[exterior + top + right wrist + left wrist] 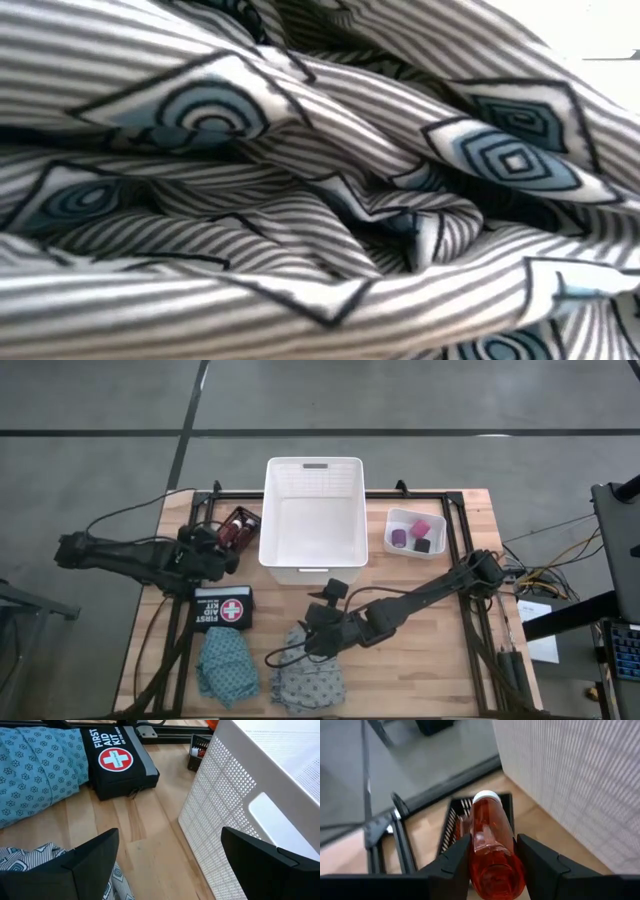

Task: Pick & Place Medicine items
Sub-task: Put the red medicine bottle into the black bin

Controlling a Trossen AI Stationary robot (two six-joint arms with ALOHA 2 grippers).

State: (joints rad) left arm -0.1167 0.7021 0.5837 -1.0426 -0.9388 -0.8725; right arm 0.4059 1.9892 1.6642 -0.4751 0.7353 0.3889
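Bottle (491,851) lies lengthwise in left gripper (492,862), cap toward tray (455,815).

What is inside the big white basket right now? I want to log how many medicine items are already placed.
The white basket looks empty in the high view: only its bare white floor shows, no bottles, rolls or cloths. Nothing covers it, though its walls may hide the very edges of the floor.

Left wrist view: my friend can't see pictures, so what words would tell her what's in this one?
The left gripper is shut on a red bottle with a white cap, lying between its two dark fingers. Beyond it a small black tray sits on the wooden table, and the white basket wall stands alongside.
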